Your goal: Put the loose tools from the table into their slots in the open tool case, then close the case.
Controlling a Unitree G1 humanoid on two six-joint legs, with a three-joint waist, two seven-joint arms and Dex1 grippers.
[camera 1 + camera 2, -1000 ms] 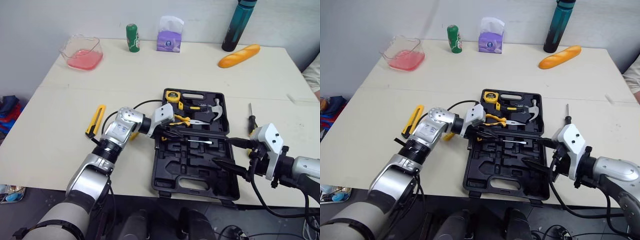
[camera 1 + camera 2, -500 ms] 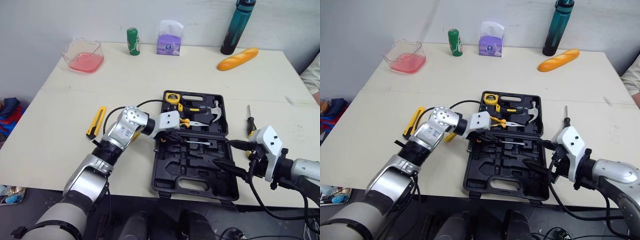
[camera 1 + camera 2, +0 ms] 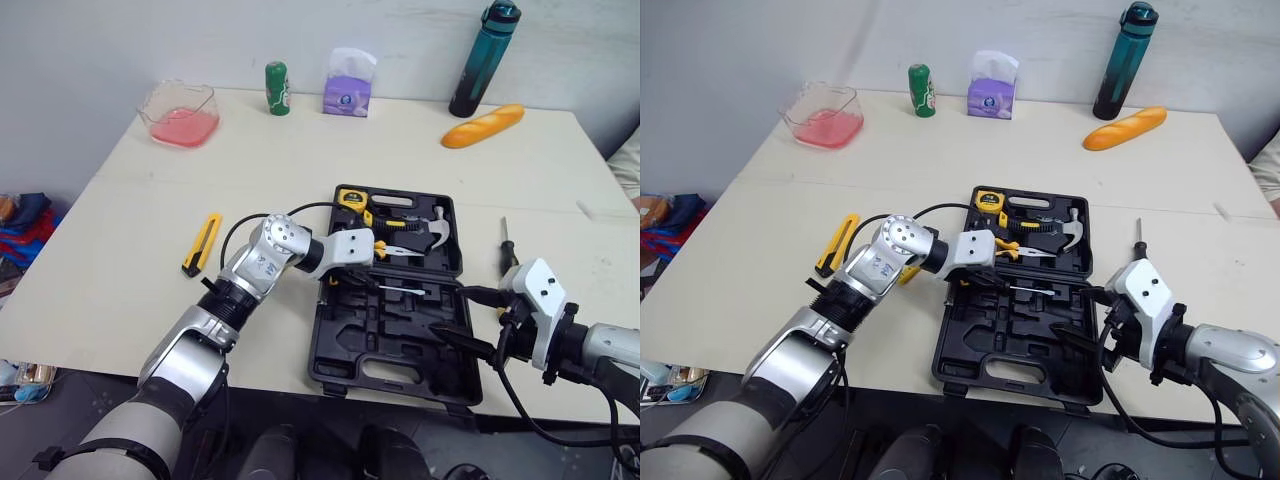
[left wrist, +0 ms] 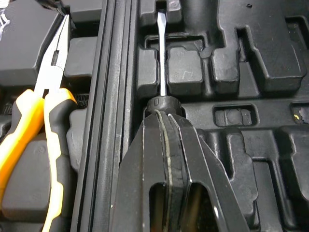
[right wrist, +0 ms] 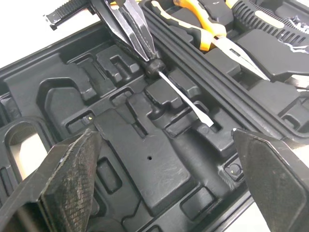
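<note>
Left gripper [image 4: 161,115] pressed together, resting against the handle end of black-handled flat-blade screwdriver [image 4: 161,58], shaft lying in a slot of open black plastic tool case [image 3: 400,345]. Right gripper [image 3: 452,312] spread wide over case's near-right part. Yellow utility knife [image 3: 202,243] on beige counter [image 3: 130,250], left of case.

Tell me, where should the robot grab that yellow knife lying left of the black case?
Probably across the middle of the yellow knife, pinching its two long edges, coming straight down from above. It lies flat on the table, long and slim, with bare tabletop along both sides.
</note>
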